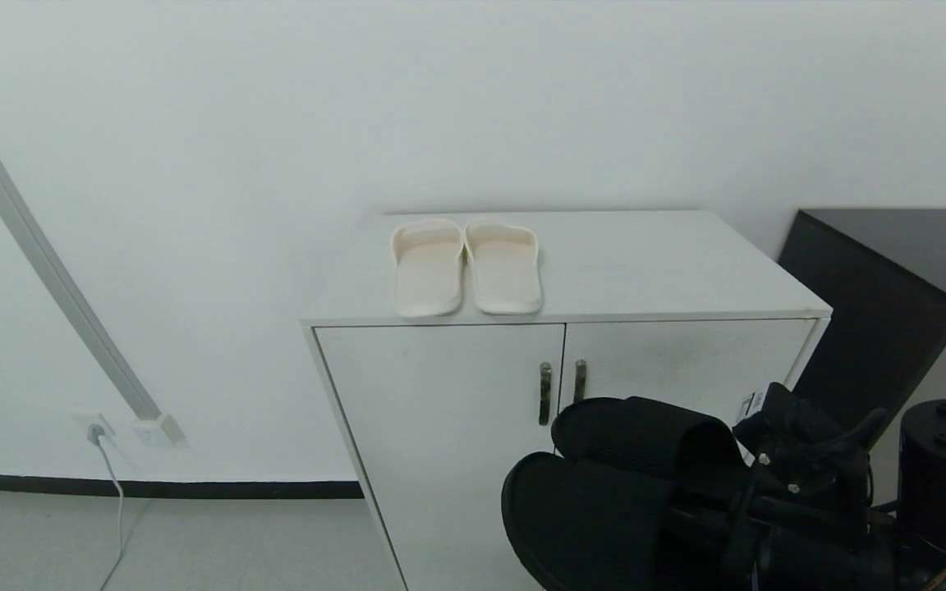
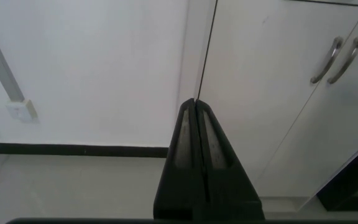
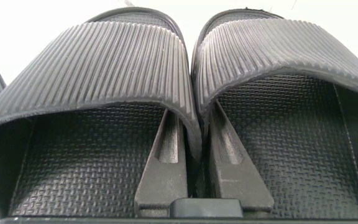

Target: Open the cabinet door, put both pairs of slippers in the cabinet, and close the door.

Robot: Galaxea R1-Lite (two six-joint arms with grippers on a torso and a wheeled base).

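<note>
A pair of cream slippers (image 1: 466, 266) lies side by side on top of the white cabinet (image 1: 654, 263). Both cabinet doors are closed, with two metal handles (image 1: 560, 391) at the middle seam. My right gripper (image 3: 194, 180) is shut on the inner edges of a pair of black slippers (image 1: 629, 484), held together low in front of the right door; one finger (image 3: 163, 168) rests inside each slipper. My left gripper (image 2: 195, 134) is shut on nothing and hangs in front of the cabinet's left edge, with the door handles (image 2: 337, 60) off to one side.
A dark table (image 1: 900, 271) stands right of the cabinet. On the wall to the left run a grey conduit (image 1: 38, 246) and a socket (image 1: 95, 428) with a cable down to the floor. Open floor lies left of the cabinet.
</note>
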